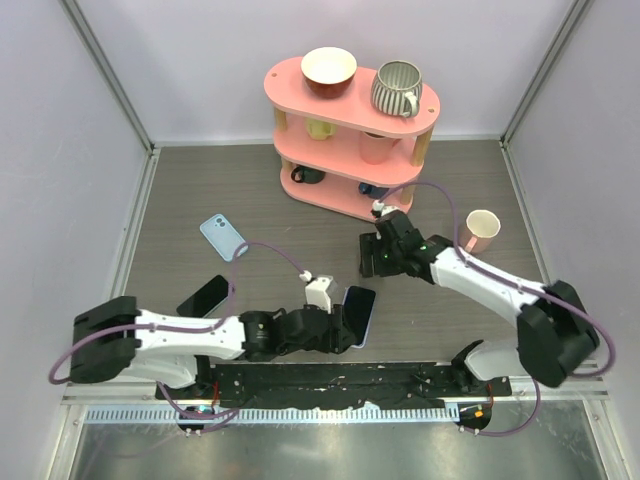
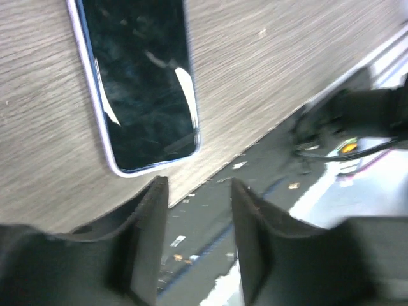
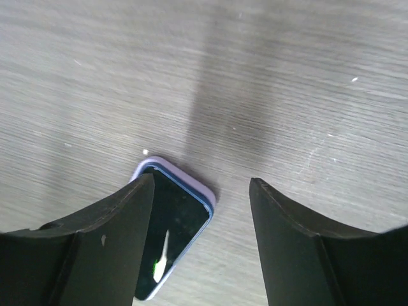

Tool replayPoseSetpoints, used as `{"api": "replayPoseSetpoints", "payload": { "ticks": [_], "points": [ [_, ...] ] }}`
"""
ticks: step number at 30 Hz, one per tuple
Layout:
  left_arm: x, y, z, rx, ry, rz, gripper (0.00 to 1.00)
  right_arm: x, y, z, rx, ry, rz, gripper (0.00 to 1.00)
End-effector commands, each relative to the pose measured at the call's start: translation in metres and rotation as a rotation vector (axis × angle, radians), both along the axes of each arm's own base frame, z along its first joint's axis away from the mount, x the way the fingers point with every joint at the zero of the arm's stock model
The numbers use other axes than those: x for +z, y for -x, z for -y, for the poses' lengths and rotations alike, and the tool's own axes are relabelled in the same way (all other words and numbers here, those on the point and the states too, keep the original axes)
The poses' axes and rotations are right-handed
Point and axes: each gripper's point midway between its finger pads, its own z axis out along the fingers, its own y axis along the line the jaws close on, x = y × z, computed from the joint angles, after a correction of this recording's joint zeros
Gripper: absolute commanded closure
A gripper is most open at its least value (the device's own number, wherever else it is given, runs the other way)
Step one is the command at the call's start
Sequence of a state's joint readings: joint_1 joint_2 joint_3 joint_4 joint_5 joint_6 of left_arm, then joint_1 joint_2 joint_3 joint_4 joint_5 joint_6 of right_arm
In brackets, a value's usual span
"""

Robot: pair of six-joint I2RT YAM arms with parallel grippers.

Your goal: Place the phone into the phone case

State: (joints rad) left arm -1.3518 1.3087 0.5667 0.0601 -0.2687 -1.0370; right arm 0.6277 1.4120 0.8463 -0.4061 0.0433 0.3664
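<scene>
1. The phone (image 1: 361,312) lies screen up on the table (image 1: 200,190), near the front edge. A lilac case (image 3: 205,191) rims its far corner.
2. My left gripper (image 1: 340,325) sits just beside the phone's near end, fingers (image 2: 150,236) spread and nothing between them.
3. My right gripper (image 1: 375,262) hovers over the far corner, spread wide and empty.
4. A blue case (image 1: 222,236) and a dark phone (image 1: 203,296) lie well to the left.

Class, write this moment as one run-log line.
left gripper: open, short of dark-screened lavender-rimmed phone | right gripper: open, near phone's corner | phone: flat on grey wood-grain table
</scene>
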Motion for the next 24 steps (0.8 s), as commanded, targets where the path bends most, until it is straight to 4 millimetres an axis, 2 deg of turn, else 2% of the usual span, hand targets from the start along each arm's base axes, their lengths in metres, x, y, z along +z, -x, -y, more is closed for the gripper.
{"api": "replayPoseSetpoints", "payload": {
  "ticks": [1, 2, 3, 4, 5, 6, 7, 10, 11, 12, 16, 21, 24],
  "points": [
    [0.052, -0.017, -0.009, 0.071, 0.075, 0.073, 0.45, 0.056, -0.009, 0.001, -0.199, -0.152, 0.116, 0.32],
    [0.053, -0.020, -0.013, 0.084, 0.073, 0.080, 0.42, 0.057, -0.003, -0.003, -0.205, -0.195, 0.096, 0.32],
    [0.053, -0.027, -0.020, 0.105, 0.057, 0.088, 0.40, 0.048, 0.006, -0.004, -0.233, -0.231, 0.055, 0.33],
    [0.054, -0.032, -0.024, 0.120, 0.054, 0.093, 0.39, 0.058, 0.009, -0.010, -0.233, -0.304, 0.068, 0.34],
    [0.055, -0.036, -0.029, 0.127, 0.049, 0.099, 0.39, 0.056, 0.015, -0.014, -0.231, -0.344, 0.050, 0.36],
    [0.054, -0.047, -0.036, 0.158, 0.041, 0.096, 0.40, 0.045, 0.029, -0.016, -0.237, -0.382, -0.004, 0.40],
    [0.052, -0.050, -0.038, 0.159, 0.039, 0.087, 0.39, 0.047, 0.030, -0.018, -0.239, -0.413, 0.002, 0.41],
    [0.046, -0.064, -0.045, 0.169, 0.051, 0.036, 0.40, 0.037, 0.044, -0.016, -0.227, -0.438, -0.021, 0.44],
    [0.044, -0.062, -0.044, 0.148, 0.059, 0.008, 0.40, 0.032, 0.047, -0.014, -0.229, -0.427, -0.032, 0.45],
    [0.040, -0.072, -0.047, 0.168, 0.054, -0.004, 0.40, 0.028, 0.050, -0.013, -0.225, -0.423, -0.042, 0.47],
    [0.032, -0.077, -0.047, 0.148, 0.038, -0.039, 0.43, 0.019, 0.058, -0.017, -0.212, -0.446, -0.069, 0.53],
    [0.027, -0.079, -0.043, 0.143, 0.033, -0.047, 0.43, -0.009, 0.068, -0.018, -0.207, -0.414, -0.120, 0.62],
    [0.017, -0.081, -0.044, 0.154, 0.004, -0.055, 0.43, -0.031, 0.072, -0.018, -0.206, -0.390, -0.147, 0.67]
  ]
}}
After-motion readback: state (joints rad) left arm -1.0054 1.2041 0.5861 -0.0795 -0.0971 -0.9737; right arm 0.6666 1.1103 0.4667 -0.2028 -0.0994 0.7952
